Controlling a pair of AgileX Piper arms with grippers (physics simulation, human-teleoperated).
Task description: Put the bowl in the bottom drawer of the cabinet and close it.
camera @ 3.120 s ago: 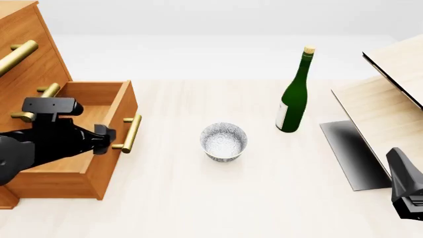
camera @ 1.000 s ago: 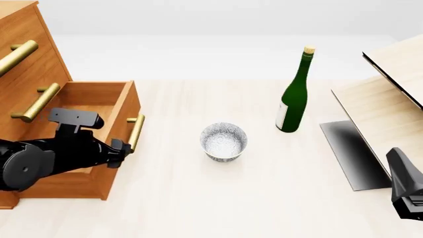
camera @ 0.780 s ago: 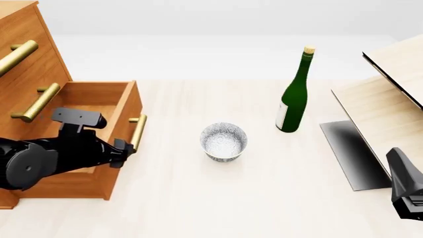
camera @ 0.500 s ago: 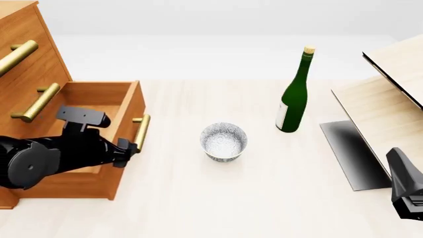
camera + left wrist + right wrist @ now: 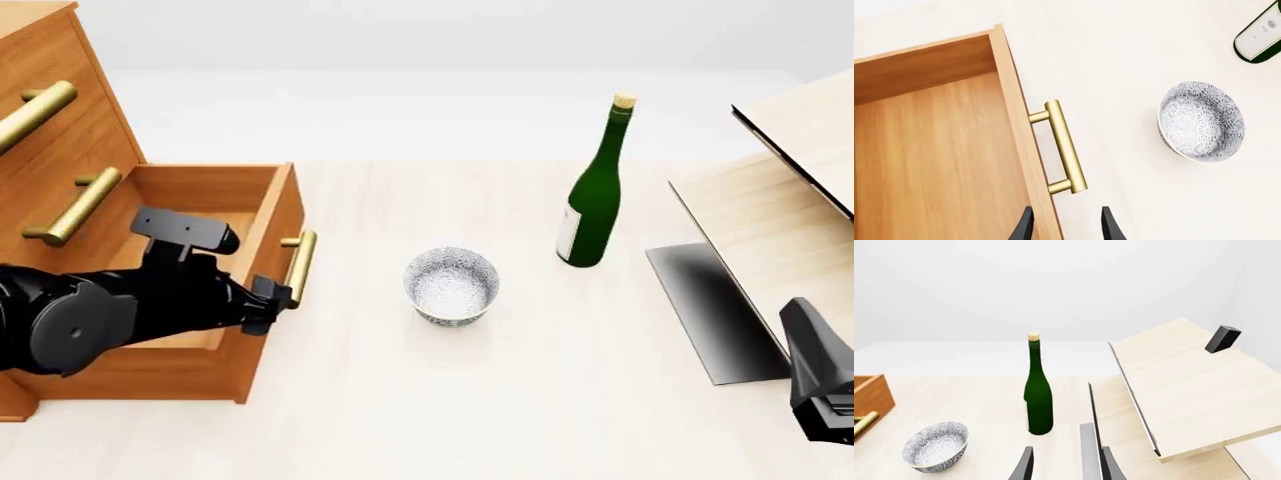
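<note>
Left wrist view: our left gripper (image 5: pixel 1064 226) shows two dark fingertips parted with the drawer's front panel between them; one tip lies inside the bottom drawer (image 5: pixel 934 160), behind its front panel, the other over bare table, and the near end of the drawer handle (image 5: pixel 1065 146) sits just ahead of the gap. The handle's long axis runs away from the tool, parallel to the drawer front. The bowl (image 5: pixel 1201 121) stands upright on the table (image 5: pixel 1121 65), ahead of the fingers and off to the handle's outer side, apart from the drawer; the drawer box is pulled out and holds nothing we can see. Front view: our left gripper (image 5: pixel 271 296) is beside the handle (image 5: pixel 300 268) of the open drawer in the cabinet (image 5: pixel 60 150), and the bowl (image 5: pixel 453 285) lies to its right, near, with clear table between. The green bottle (image 5: pixel 594 190) stands beyond the bowl. We judge the left arm the nearer one. Right wrist view: our right gripper (image 5: pixel 1064 465) has its fingers parted and empty; the bowl (image 5: pixel 935 446) lies forward and well apart, the bottle (image 5: pixel 1038 390) ahead.
</note>
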